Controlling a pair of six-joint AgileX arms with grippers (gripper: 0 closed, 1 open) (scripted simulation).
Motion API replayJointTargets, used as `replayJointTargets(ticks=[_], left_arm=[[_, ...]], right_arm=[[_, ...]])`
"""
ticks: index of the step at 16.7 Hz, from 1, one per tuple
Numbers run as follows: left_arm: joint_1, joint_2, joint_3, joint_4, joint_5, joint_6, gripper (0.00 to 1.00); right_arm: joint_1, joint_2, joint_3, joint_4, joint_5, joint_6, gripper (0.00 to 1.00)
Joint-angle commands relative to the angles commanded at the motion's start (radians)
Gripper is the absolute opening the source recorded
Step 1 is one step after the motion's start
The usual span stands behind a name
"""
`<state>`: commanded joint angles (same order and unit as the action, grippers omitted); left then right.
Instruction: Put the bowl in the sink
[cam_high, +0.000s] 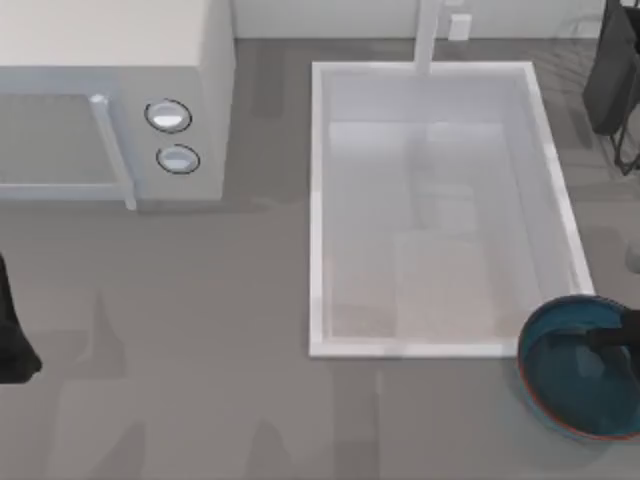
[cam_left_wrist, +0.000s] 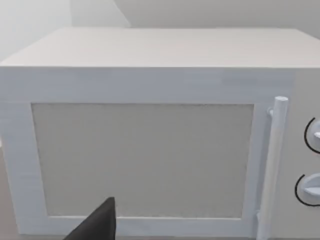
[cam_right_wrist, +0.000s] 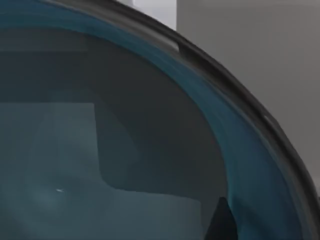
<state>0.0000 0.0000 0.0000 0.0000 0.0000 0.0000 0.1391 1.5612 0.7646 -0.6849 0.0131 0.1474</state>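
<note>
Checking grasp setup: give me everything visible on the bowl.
The bowl is round and shallow, glossy dark teal-blue inside with a thin reddish-brown rim. It is held upright at the top view's lower right, over the sink's near right corner, partly cut off by the picture's edge. It looks empty. The right gripper reaches over its interior from the right and holds it. The right wrist view looks close into its curved inner wall.

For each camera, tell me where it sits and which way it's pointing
Top view: above the table, looking down on the white rectangular sink, white microwave and glossy teal bowl; right gripper over the bowl.
Left wrist: faces the microwave door; a dark fingertip shows.
Right wrist: close above the bowl's inside.
Shared: bowl, microwave.
</note>
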Motion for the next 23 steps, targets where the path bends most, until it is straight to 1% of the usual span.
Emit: replayJointTargets(ticks=[2, 3, 12, 14, 17, 21, 23], left_arm=[[0.000, 0.000, 0.000, 0.000, 0.000, 0.000, 1.00], [0.000, 0.000, 0.000, 0.000, 0.000, 0.000, 1.00], [0.000, 0.000, 0.000, 0.000, 0.000, 0.000, 1.00], [0.000, 0.000, 0.000, 0.000, 0.000, 0.000, 1.00], [0.000, 0.000, 0.000, 0.000, 0.000, 0.000, 1.00], [0.000, 0.000, 0.000, 0.000, 0.000, 0.000, 1.00], [0.000, 0.000, 0.000, 0.000, 0.000, 0.000, 1.00]], right_arm=[[0.000, 0.000, 0.000, 0.000, 0.000, 0.000, 0.02], [0.000, 0.000, 0.000, 0.000, 0.000, 0.000, 0.00], [0.001, -0.002, 0.003, -0.003, -0.001, 0.001, 0.00], [0.002, -0.006, 0.039, -0.039, -0.001, 0.000, 0.00], [0.001, -0.027, 0.152, -0.173, -0.001, -0.001, 0.00], [-0.002, -0.077, 0.335, -0.445, -0.001, -0.003, 0.00], [-0.004, -0.106, 0.416, -0.550, -0.001, -0.006, 0.00]])
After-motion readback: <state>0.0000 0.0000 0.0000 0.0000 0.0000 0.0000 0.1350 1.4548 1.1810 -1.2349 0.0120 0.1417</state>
